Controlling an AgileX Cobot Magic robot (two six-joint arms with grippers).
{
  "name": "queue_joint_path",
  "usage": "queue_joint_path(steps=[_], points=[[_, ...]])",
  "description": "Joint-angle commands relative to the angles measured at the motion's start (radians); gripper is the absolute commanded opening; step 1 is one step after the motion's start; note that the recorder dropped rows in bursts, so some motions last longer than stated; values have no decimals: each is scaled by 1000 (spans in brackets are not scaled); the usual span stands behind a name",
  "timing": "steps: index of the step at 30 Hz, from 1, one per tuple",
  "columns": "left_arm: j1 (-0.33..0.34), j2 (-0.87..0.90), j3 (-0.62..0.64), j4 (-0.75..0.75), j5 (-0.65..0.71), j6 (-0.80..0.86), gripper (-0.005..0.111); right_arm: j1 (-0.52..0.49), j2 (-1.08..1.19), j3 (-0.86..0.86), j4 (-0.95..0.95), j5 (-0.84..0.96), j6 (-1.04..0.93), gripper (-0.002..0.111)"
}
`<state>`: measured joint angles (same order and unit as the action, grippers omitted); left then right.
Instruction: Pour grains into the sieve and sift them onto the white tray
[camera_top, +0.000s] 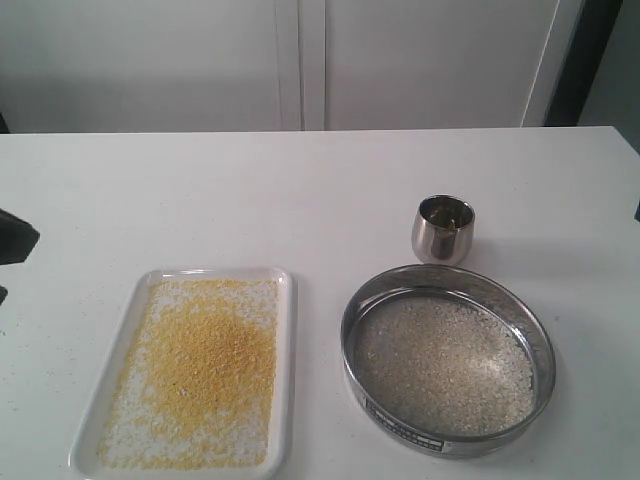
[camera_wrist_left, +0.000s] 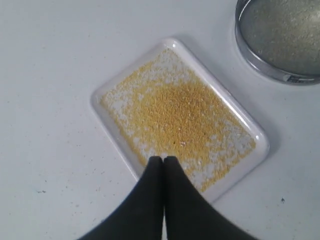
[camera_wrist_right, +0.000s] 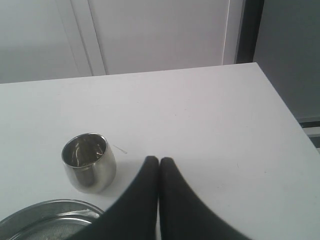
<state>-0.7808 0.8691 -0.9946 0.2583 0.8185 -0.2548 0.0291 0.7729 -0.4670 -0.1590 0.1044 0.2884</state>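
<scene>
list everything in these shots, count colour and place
white table: one, white, under everything
white rectangular shallow tray: one, white, on the table's left
fine golden-yellow granules: a heap, yellow, spread over the tray, with whitish specks
round metal mesh-bottomed sieve: one, silver, right of the tray
whitish rice-like grains: a layer, off-white, inside the sieve
small rounded steel cup: one, shiny silver, behind the sieve
left gripper: one, black, jaws shut, aimed toward the tray
right gripper: one, black, jaws shut, aimed beside the cup
</scene>
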Motion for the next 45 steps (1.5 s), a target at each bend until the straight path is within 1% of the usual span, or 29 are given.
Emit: queue_joint_path(steps=[1,6,16,21,26,30,36,40,45], points=[[9,-34,8,-8,-46,-8,0,-6,-3,3,-3,3,4,0],[87,-88,8,-2,-86,-2,0,-6,-3,3,-3,3,4,0],[292,-204,17,-6,-114,16,0,-6,-3,3,-3,1,3,0],[383,-283,105,-16,-239,46,0,-6,-3,3,-3,3,3,0],[468,-351,180,-33,-278,46,0,-6,-3,3,-3,3,3,0],[533,-396,223,-44,-283,46,0,-6,-3,3,-3,3,3,0],[635,-472,297,-82,-388,46,0,-6,-3,3,-3,1,3,0],[688,-512,347,-115,-450,46,0,-6,-3,3,-3,1,3,0],[758,-558,401,-171,-460,46,0,-6,-3,3,-3,1,3,0]])
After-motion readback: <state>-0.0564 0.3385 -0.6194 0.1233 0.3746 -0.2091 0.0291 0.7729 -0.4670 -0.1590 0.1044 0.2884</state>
